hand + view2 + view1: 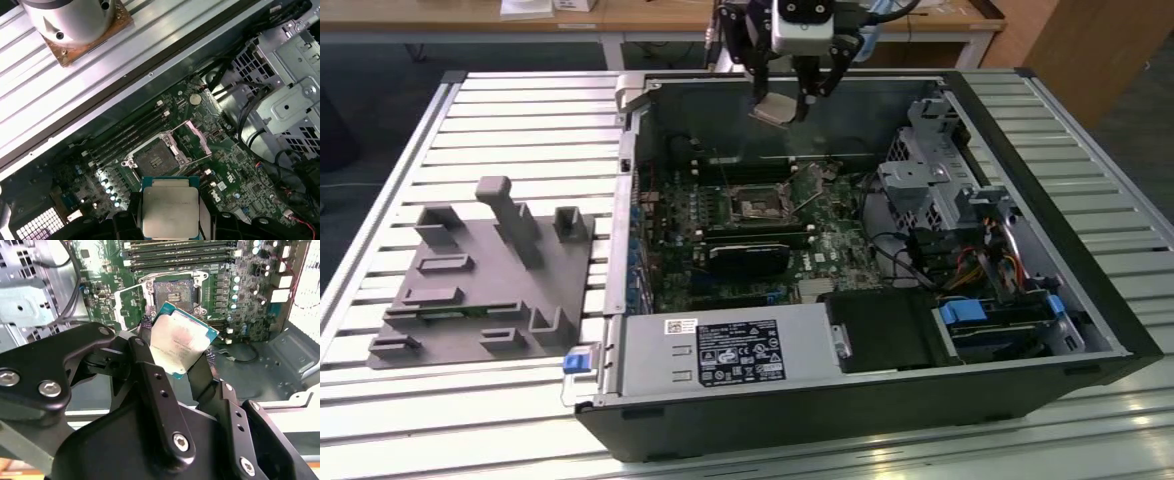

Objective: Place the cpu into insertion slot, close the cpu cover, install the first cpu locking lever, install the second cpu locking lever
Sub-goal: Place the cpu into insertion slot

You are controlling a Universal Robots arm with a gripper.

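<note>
Black end effector (176,347) clenched on the edges of the cpu (169,212), held tilted above the far side of the open computer case (854,412), insertion slot (155,159) bare below, cpu cover (198,138) flipped open beside it, case on slatted worktop (520,110)

the gripper (787,96) has a pale silver-white block (802,22) for a body in the exterior view, with black linkage arms spreading below it and a dark cable (897,10) curving off beside it. in the second wrist view the links (45,360) are matte black bars with rounded ends, pinned by shiny silver screw heads (181,441). one long bar (160,385) carries a row of small holes. the jaws are slim, black and narrow toward their tips.
</note>
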